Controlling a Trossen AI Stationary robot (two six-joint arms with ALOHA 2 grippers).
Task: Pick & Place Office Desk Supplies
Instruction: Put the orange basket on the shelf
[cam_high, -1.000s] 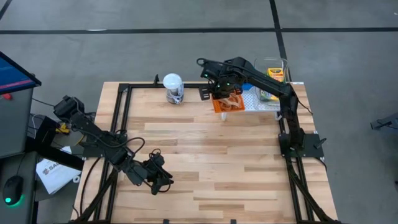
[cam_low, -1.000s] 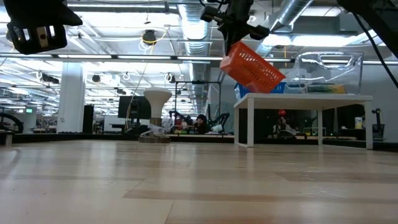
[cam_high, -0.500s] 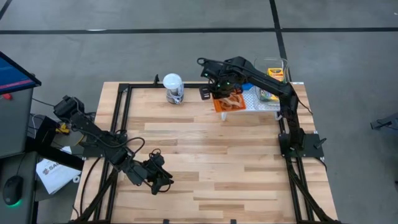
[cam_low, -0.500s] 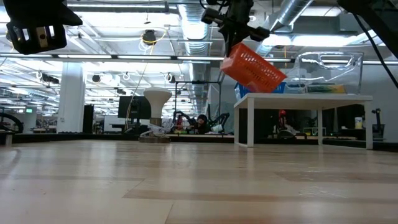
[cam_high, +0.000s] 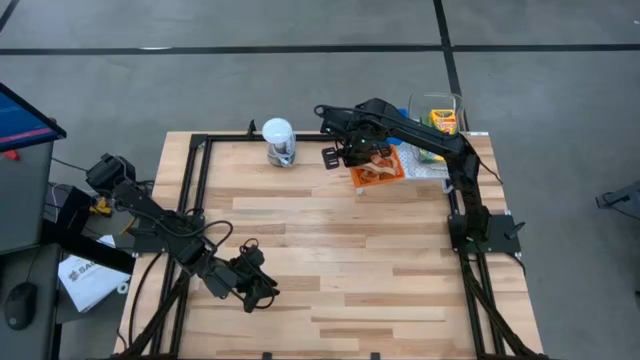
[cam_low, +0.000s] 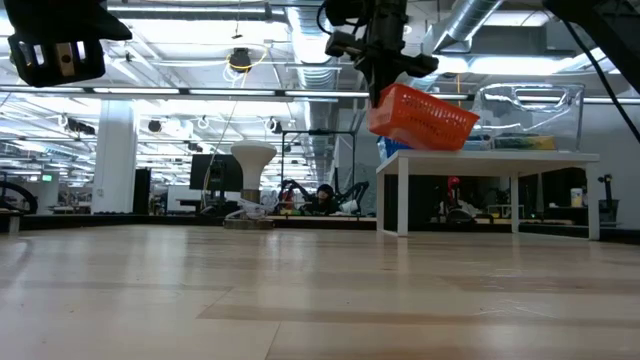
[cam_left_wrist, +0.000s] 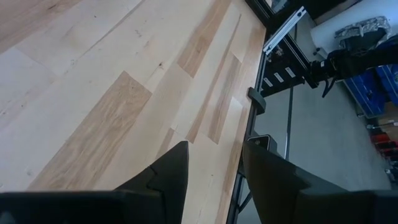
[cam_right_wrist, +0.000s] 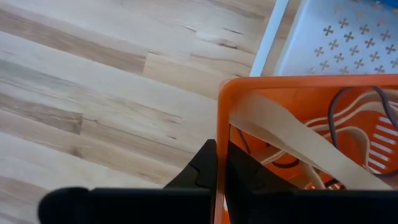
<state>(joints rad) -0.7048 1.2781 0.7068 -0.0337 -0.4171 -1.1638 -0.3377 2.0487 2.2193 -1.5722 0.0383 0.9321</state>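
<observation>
One rim wall of the orange basket (cam_right_wrist: 323, 149) sits pinched between your right gripper (cam_right_wrist: 219, 163) fingers: light, flexible plastic; loose rubber bands (cam_right_wrist: 292, 134) shift inside. Left gripper (cam_left_wrist: 214, 163) part-open, empty.

Two matte black jointed arms trail looping black cables; the left arm's fingers (cam_left_wrist: 171, 174) are dark, angular, blunt-tipped plastic.

Looks like a large robotics lab or industrial workshop hall. Open ceiling with exposed silver ducts (cam_low: 470, 25) and rows of strip lights (cam_low: 180, 95), seen level across the wooden desk (cam_high: 330, 260). Bare grey concrete floor (cam_high: 200, 70) with dark painted lines around the desk. More workstations far behind, with a seated person (cam_low: 322, 196) among equipment. Black metal framing (cam_high: 195, 180) bolted along the desk's edges, loose cables at its left edge.
</observation>
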